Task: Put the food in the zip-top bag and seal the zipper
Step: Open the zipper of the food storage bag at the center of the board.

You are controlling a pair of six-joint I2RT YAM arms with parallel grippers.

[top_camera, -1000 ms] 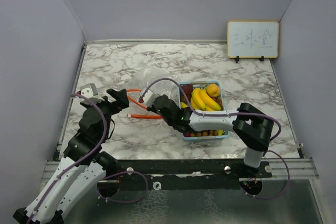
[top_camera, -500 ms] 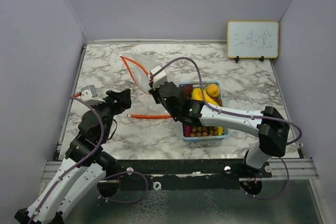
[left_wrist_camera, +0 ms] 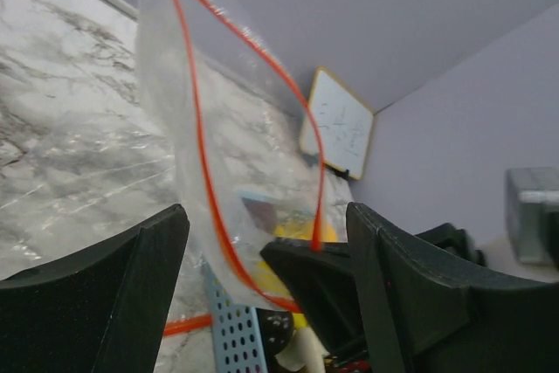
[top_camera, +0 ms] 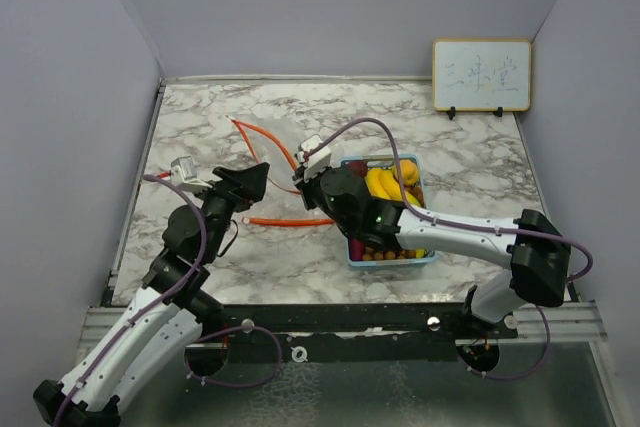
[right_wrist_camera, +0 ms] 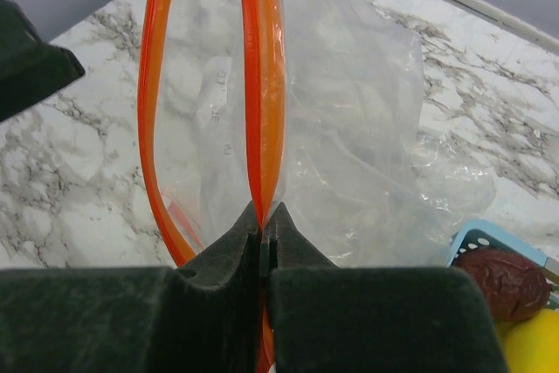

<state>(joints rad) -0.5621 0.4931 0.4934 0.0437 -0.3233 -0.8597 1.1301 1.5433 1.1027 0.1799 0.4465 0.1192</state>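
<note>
While the bag (right_wrist_camera: 341, 128) hangs pinched, the left end effector (top_camera: 253, 181) has advanced.

Faint handwriting, what look like 3 characters in an East Asian script, on a small wood-framed whiteboard (top_camera: 481, 75) propped at the far right corner of the marble-patterned table (top_camera: 200, 117). Strokes too pale to read with certainty from the top view; only thin scribbles in the left wrist view. Tiny pale marks on the clear film of the zip-top bag (right_wrist_camera: 349, 128), left of its orange zipper in the right wrist view, too blurred to make out. Nothing else legible.
</note>
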